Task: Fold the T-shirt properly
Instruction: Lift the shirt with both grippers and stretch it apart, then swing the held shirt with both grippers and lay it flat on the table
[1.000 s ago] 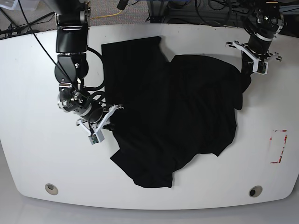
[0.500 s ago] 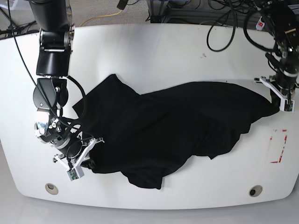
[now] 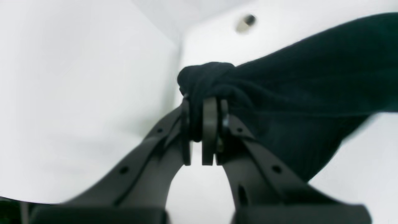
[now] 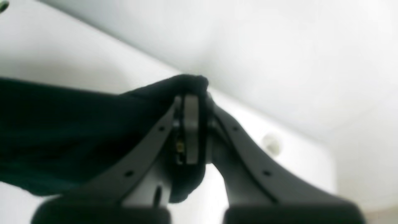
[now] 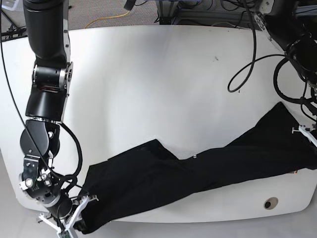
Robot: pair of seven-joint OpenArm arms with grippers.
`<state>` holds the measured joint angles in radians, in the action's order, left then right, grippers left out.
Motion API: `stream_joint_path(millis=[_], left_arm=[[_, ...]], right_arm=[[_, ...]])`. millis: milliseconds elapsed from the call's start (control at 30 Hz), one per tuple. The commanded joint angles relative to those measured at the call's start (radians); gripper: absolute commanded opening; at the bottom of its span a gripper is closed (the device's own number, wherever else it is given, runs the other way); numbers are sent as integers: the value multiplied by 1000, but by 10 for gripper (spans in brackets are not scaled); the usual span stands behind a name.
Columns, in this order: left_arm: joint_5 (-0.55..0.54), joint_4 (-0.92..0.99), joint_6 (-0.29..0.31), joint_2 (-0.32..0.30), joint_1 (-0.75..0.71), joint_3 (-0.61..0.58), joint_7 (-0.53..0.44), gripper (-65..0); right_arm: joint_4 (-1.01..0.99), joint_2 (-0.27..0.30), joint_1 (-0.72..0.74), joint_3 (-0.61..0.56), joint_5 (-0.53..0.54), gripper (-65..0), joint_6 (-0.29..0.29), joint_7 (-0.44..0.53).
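Note:
The black T-shirt (image 5: 198, 171) is held up, pulled out in a long band above the table's near side, from the front left corner to the right edge. My right gripper (image 5: 82, 207) is at the front left, shut on one end of the fabric. In the right wrist view the right gripper (image 4: 190, 102) pinches a bunched fold of the T-shirt (image 4: 71, 124). My left gripper (image 5: 305, 133) is at the right edge, shut on the other end. In the left wrist view the left gripper (image 3: 203, 105) clamps a wad of the T-shirt (image 3: 311, 81). No print shows.
The white table (image 5: 148, 74) is below the shirt, with its front edge right below the cloth. A round hole (image 5: 270, 203) sits near the front right corner. Cables (image 5: 247, 59) hang from the arm at the back right.
Both arms have pulled toward the table's near edge and further apart. The T-shirt has been pulled forward and stretched from a loose heap into a long band.

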<state>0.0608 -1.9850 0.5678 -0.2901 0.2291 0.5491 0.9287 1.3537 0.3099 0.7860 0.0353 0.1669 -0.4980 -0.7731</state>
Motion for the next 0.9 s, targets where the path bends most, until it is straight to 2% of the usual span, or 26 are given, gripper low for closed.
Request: stream_joint_path(millis=[0, 133, 367, 500, 600, 700, 867], left_arm=[[50, -18, 19, -21, 91, 6, -26, -650], [78, -18, 48, -73, 195, -1, -9, -650], [72, -15, 51, -172, 385, -53, 148, -650], [70, -17, 57, -183, 376, -67, 152, -650], [70, -18, 99, -180, 324, -60, 155, -650], [70, -20, 111, -177, 252, -56, 155, -650], [70, -20, 130, -126, 118, 41, 151, -650]], right_arm=[[19, 15, 112, 7, -13, -650, 9, -7], [20, 15, 204, 8, -13, -650, 9, -70], [51, 61, 283, 10, -3, -650, 8, -125], [131, 74, 234, 12, -3, -650, 8, -161], [185, 76, 165, 18, -3, -650, 8, -176], [247, 71, 62, 79, -3, -650, 8, -176], [309, 71, -113, 130, -3, -650, 8, -176]])
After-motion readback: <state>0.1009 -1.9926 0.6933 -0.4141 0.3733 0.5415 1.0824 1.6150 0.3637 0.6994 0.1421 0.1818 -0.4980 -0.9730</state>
